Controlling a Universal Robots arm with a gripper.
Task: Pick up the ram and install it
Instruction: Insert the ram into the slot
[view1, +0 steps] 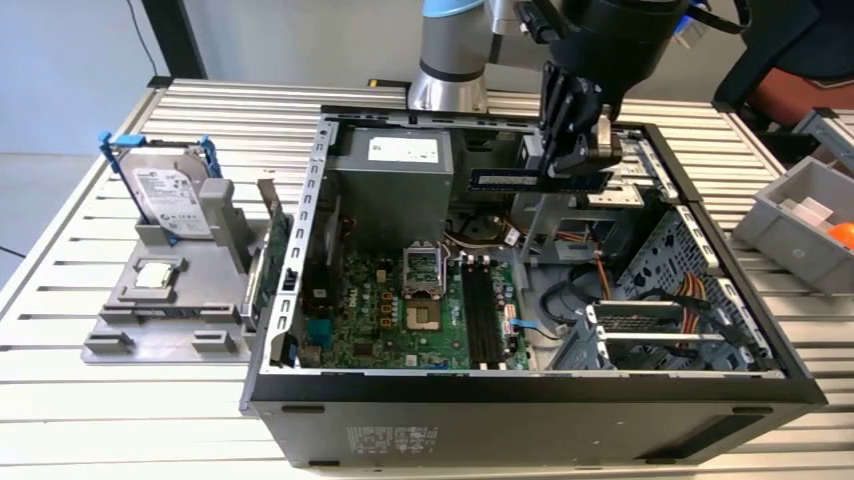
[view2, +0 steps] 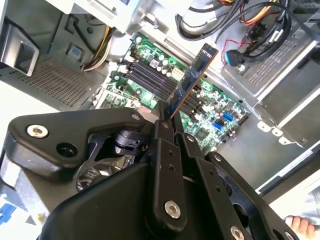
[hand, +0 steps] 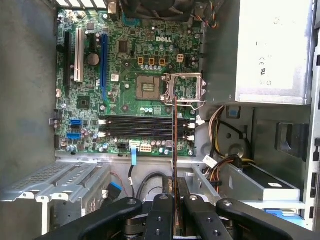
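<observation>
My gripper (view1: 577, 170) hangs over the open computer case (view1: 534, 385), shut on the ram (view1: 527, 180). In the exterior view the ram is a thin dark stick lying level and sticking out toward that view's left from the fingers. In the second wrist view the ram (view2: 192, 80) juts out from the closed fingers (view2: 170, 117) above the green motherboard (view2: 210, 100). The first wrist view shows the ram (hand: 174, 150) edge-on, crossing over the black memory slots (hand: 145, 127), well above them. The slots (view1: 481, 315) lie beside the processor socket.
A silver power supply (view1: 394, 180) fills the case's back corner and a drive cage (view1: 667, 330) with cables sits on the exterior view's right. Outside the case stand a hard drive with blue clips (view1: 167, 195), a green card (view1: 276, 270) and a grey bin (view1: 801, 225).
</observation>
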